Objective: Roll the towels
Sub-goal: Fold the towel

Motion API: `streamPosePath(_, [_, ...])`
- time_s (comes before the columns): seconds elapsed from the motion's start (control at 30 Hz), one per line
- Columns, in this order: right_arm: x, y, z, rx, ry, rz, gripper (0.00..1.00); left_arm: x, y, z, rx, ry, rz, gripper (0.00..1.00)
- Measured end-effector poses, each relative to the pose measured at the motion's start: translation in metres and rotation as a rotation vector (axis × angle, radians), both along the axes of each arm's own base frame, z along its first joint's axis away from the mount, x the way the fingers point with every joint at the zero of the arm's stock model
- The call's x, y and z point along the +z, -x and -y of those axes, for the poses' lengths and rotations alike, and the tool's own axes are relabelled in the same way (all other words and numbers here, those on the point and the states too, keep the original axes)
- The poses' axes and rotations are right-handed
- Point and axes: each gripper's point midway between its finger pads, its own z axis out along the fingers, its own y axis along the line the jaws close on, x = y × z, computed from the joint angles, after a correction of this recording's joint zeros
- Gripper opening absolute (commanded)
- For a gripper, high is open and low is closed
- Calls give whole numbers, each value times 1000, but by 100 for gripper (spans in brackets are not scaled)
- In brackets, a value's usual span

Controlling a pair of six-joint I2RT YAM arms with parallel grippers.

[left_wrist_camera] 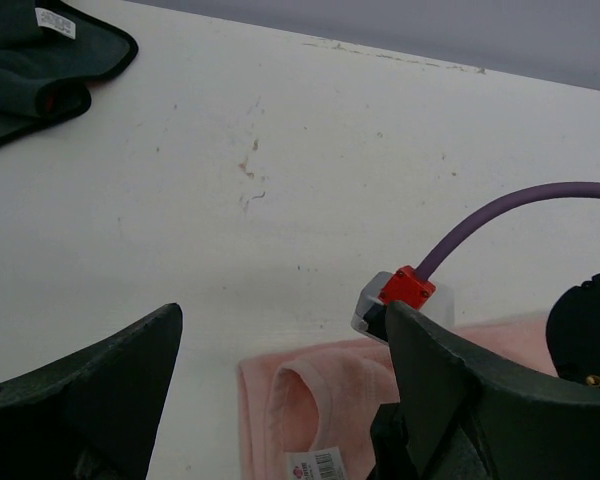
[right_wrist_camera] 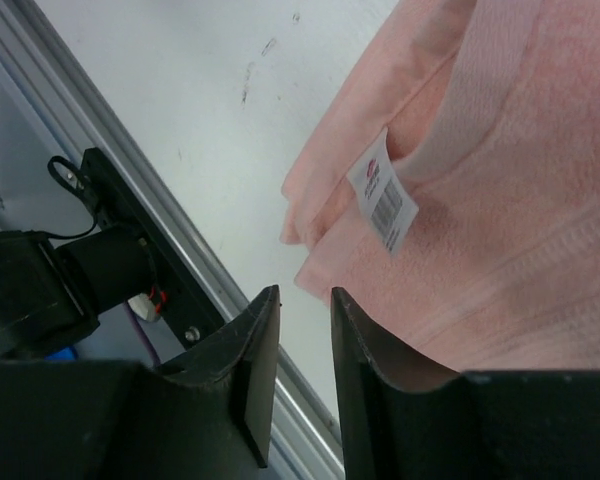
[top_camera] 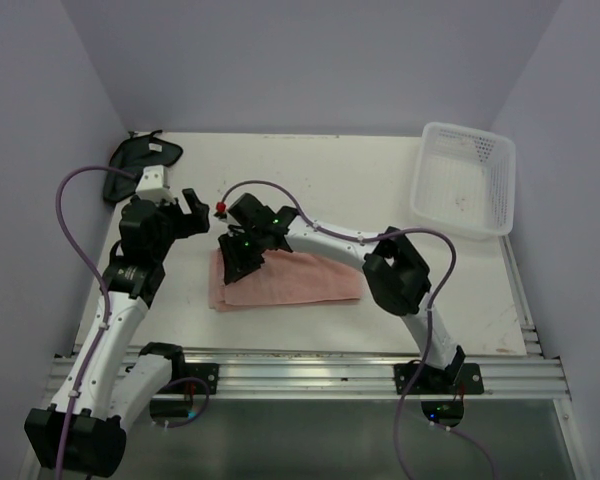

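Note:
The salmon-pink towel (top_camera: 300, 282) lies folded flat on the table's near middle. My right gripper (top_camera: 242, 262) hovers over its left end. In the right wrist view the towel (right_wrist_camera: 510, 200) and its white barcode tag (right_wrist_camera: 382, 195) show beyond my gripper (right_wrist_camera: 305, 300), whose jaws stand a narrow gap apart with nothing between them. My left gripper (top_camera: 195, 212) is wide open and empty, just behind the towel's left end. In the left wrist view the gripper (left_wrist_camera: 280, 340) frames the towel's corner (left_wrist_camera: 315, 400). The blackish cloth (top_camera: 140, 160) lies bunched in the back left corner, with its white tag (left_wrist_camera: 55, 22) showing.
A white perforated basket (top_camera: 465, 180) stands at the back right. The right arm's red connector and purple cable (left_wrist_camera: 408, 287) are close to my left gripper's right finger (left_wrist_camera: 460, 400). The metal rail (right_wrist_camera: 190, 240) runs along the table's near edge.

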Motion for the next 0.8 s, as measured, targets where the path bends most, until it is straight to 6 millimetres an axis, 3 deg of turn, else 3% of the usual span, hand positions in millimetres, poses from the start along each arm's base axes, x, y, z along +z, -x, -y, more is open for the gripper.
streamPosePath(0.2, [34,-5,39,-38,23,82,11,0,0,-1,4,-1,0,87])
streamPosePath(0.3, [55,-20,82,-113,37,136,9,-2,-1,0,2,-1,-7,87])
streamPosePath(0.4, [63,-48,139,-241,69,176,6,-8,-3,3,-10,7,-26,87])
streamPosePath(0.53, [46,-89,217,-431,181,208,3,-20,-5,12,-43,38,-66,87])
streamPosePath(0.6, [32,-102,246,-494,259,223,2,-30,-5,17,-63,59,-97,87])
streamPosePath(0.67, [21,-104,260,-508,326,232,0,-39,-4,23,-83,87,-128,87])
streamPosePath(0.8, [5,-108,266,-501,410,267,0,-54,1,33,-112,142,-183,87])
